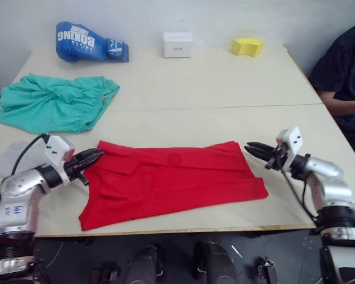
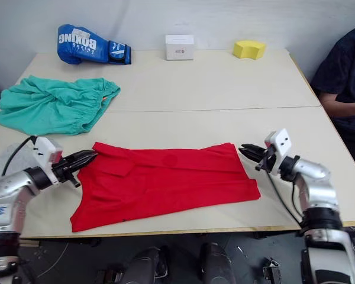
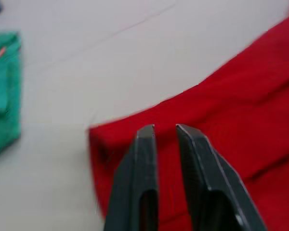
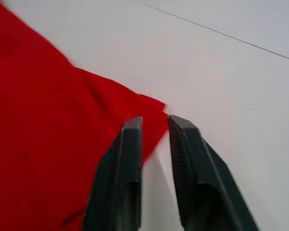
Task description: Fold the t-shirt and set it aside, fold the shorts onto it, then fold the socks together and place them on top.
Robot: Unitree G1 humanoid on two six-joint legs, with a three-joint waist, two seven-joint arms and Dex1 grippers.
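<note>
Pale desk (image 1: 213, 89) against a plain light wall, a seam line running across its middle. Left pincer (image 1: 97, 155) sits at the t-shirt's (image 1: 171, 177) far left corner, fingers a narrow gap apart over the red cloth, gripping nothing. Right pincer (image 1: 251, 148) hovers at the shirt's far right corner, fingers likewise slightly parted and empty. The shirt lies spread along the near edge. Beyond the left arm, the shorts (image 1: 53, 103) lie bunched, with grey socks (image 1: 12, 158) near the left edge. Along the back: a blue boxing glove (image 1: 86, 42), a white box (image 1: 177, 44), a yellow sponge (image 1: 247, 46). A person's arm (image 1: 346, 106) rests at the right.
</note>
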